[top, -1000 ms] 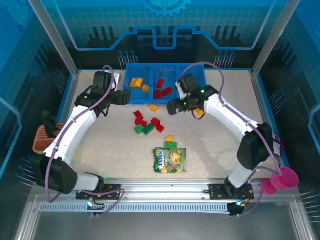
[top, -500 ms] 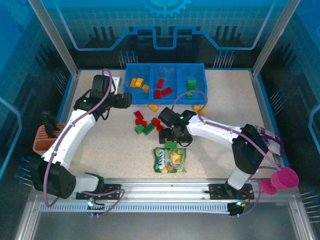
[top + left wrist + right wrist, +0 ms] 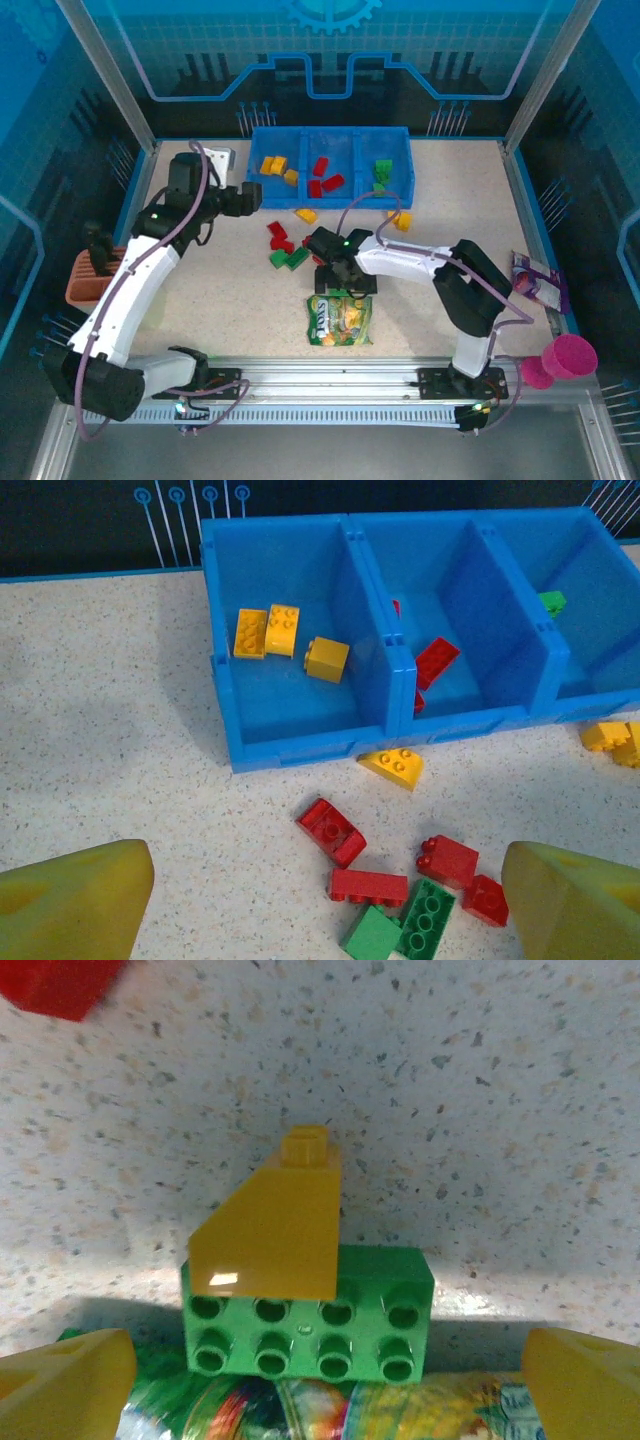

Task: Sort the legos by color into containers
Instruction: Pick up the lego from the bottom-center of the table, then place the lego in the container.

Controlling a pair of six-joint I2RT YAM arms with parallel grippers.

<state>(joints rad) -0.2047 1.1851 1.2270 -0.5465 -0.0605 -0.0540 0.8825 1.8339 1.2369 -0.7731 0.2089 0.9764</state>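
Observation:
The blue tray (image 3: 345,132) holds yellow legos (image 3: 272,165) in its left container, red legos (image 3: 322,176) in the middle one and green legos (image 3: 383,170) in the right one. Loose red legos (image 3: 331,832) and green legos (image 3: 428,920) lie on the table in front of it, with a yellow wedge (image 3: 392,765) by the tray wall. My left gripper (image 3: 250,197) hovers open above them, at the tray's left front corner. My right gripper (image 3: 325,1390) is open and low, with a green lego (image 3: 310,1325) and a yellow sloped lego (image 3: 270,1230) between its fingers.
A green-yellow candy bag (image 3: 340,320) lies against the green lego under the right gripper. Two yellow legos (image 3: 400,222) sit right of the pile. An orange-brown basket (image 3: 88,280) stands at the left edge and a pink cup (image 3: 568,357) at the near right.
My right arm swung from the tray down to the green lego at the candy bag. The left arm drew back slightly to the left, its jaws a little wider.

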